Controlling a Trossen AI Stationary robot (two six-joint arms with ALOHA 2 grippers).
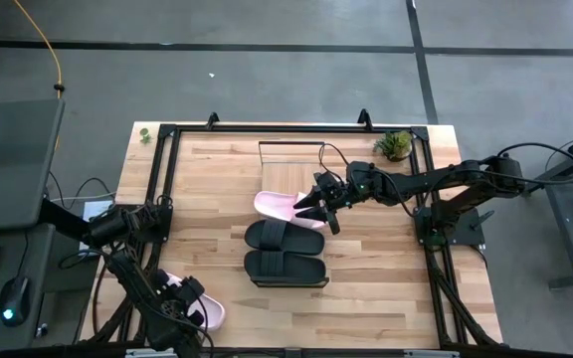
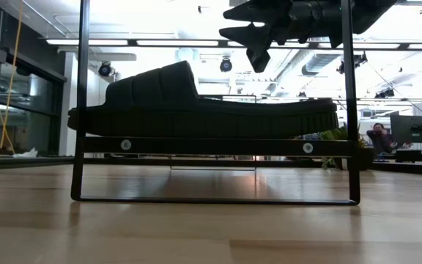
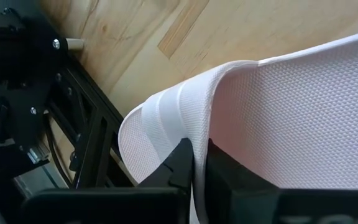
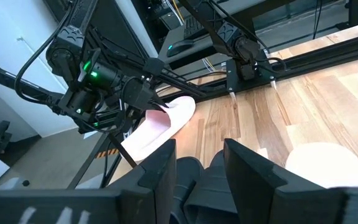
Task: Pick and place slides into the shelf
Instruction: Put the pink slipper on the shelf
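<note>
Where the high view looks down on the table, two black slides lie side by side in the middle, and a pink slide lies just past them. The right gripper hangs over that pink slide with its fingers apart and holds nothing. Another pink slide is at the near left corner, under the left gripper.

The left wrist view shows what the high view cannot: the left gripper's fingers are pinched tight on the thin edge of the pink slide's strap.

The right wrist view looks past its own parted fingers and sees the left arm with the pink slide tipped up off the wood.

The low view shows a black slide from the side. It rests up on the shelf, inside a thin black frame, with the right gripper above it. A person sits far back in the room.
</note>
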